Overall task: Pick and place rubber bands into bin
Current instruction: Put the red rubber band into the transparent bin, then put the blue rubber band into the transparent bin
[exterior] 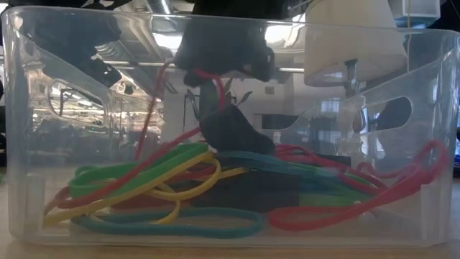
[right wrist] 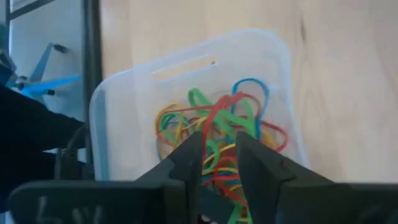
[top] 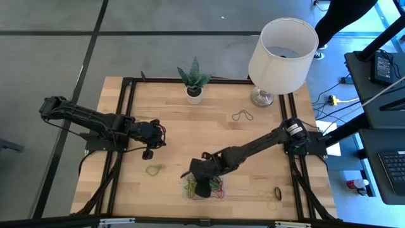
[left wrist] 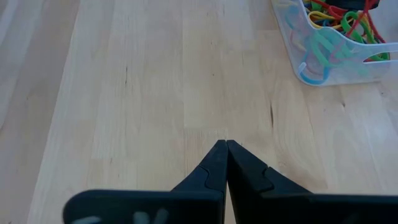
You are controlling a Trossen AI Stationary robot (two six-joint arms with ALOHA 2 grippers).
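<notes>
Bin [top: 204,189] sits at the near edge of the table [top: 190,126], roughly centre, and already holds a good tangle of rubber bands [exterior: 180,187]: red, green, yellow, teal.

Right gripper [right wrist: 219,146] is directly over the bin, tips above the pile. Fingers stand a narrow gap apart, and a red band [right wrist: 214,118] runs up between them; in the low view a red strand [exterior: 154,101] hangs from the gripper down into the pile. My read: this is the drop step, band not fully let go yet.

Left gripper [left wrist: 225,149] is closed tight on nothing, parked over bare wood left of the bin.

Still out on the table:
- green band [top: 152,170], just left of the bin
- grey band [top: 243,116], near the lamp [top: 281,50]
- yellowish band [top: 273,205], near right corner
- small dark ring-like piece [top: 277,192] beside it; can't tell if it's a band or a solid bit

So most of the job looks done, about three or four pieces left.

Hard to make out:
- the right gripper hides the middle of the bin from above, so no count possible
- whether the red band is pinched or merely draped on the fingers
- a dark block [exterior: 244,188] low in the bin, unidentifiable
- a faint pale loop [top: 262,190] right of the bin, uncertain

Plant pot [top: 194,95] at the back is not involved.
</notes>
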